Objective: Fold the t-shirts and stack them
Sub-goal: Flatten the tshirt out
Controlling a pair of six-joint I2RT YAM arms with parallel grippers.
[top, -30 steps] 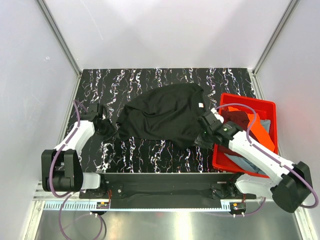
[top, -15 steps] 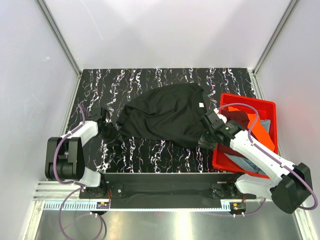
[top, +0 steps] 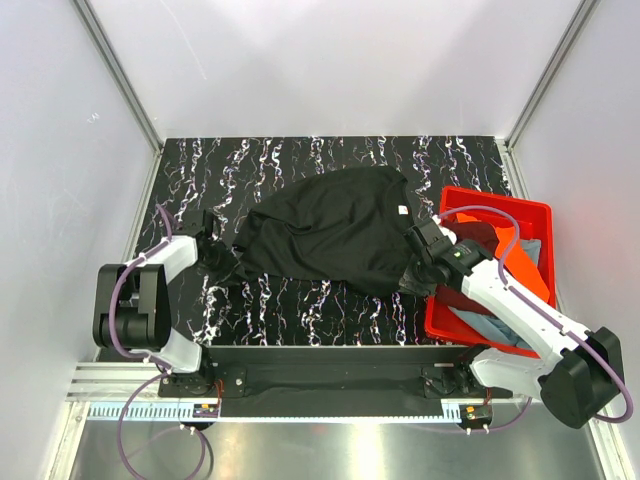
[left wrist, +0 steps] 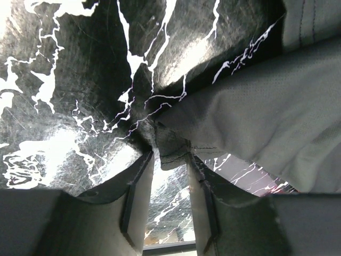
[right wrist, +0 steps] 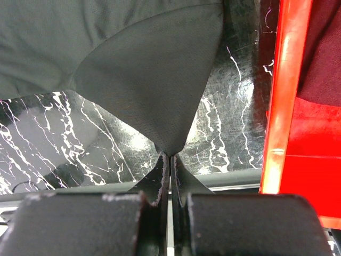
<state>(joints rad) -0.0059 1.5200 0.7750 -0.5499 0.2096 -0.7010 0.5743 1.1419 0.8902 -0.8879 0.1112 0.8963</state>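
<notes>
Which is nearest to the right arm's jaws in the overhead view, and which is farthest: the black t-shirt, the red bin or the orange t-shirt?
1. black t-shirt: touching, its near right corner is pinched there.
2. red bin: its left wall stands just to the right.
3. orange t-shirt: farther right, lying inside the bin.
</notes>
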